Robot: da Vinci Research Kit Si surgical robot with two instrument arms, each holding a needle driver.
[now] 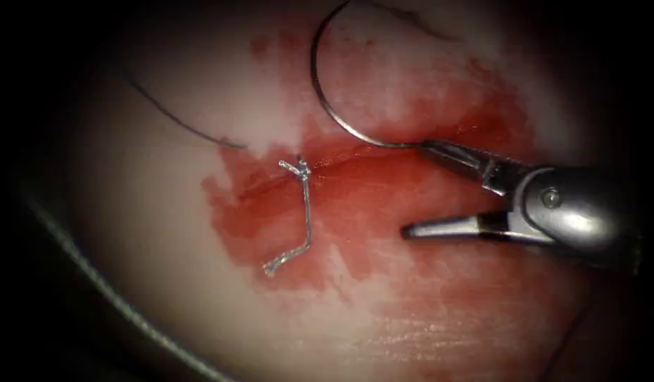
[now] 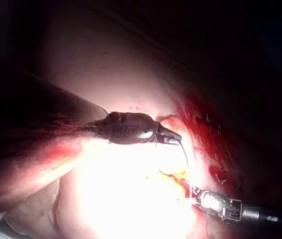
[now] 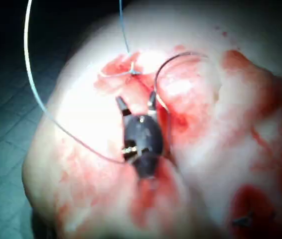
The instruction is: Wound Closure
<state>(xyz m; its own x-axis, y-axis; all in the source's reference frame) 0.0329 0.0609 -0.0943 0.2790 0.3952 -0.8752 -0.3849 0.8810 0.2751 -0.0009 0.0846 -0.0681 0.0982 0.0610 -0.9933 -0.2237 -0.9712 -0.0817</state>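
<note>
The curved needle (image 1: 320,92) arcs over the tissue (image 1: 164,233) above the cut (image 1: 320,166). Its lower end meets the cut's right end, right at the tip of the upper jaw of my right tool (image 1: 413,187). That tool's jaws stand wide open and hold nothing. In the right wrist view, the right tool (image 3: 137,102) is spread beside the needle (image 3: 167,62). My left tool (image 2: 173,137) has its jaws together; the needle (image 2: 187,159) runs from near their tip, and I cannot tell whether they pinch it. A pale knotted stitch (image 1: 303,170) crosses the cut, its tail lying below.
Red fluid (image 1: 383,191) covers the tissue around the cut. A dark thread (image 1: 178,120) lies on the upper left, a crease in the tissue beside the needle's upper end. A blurred loose thread curves across the view at lower left. Older stitches (image 2: 211,125) show further along.
</note>
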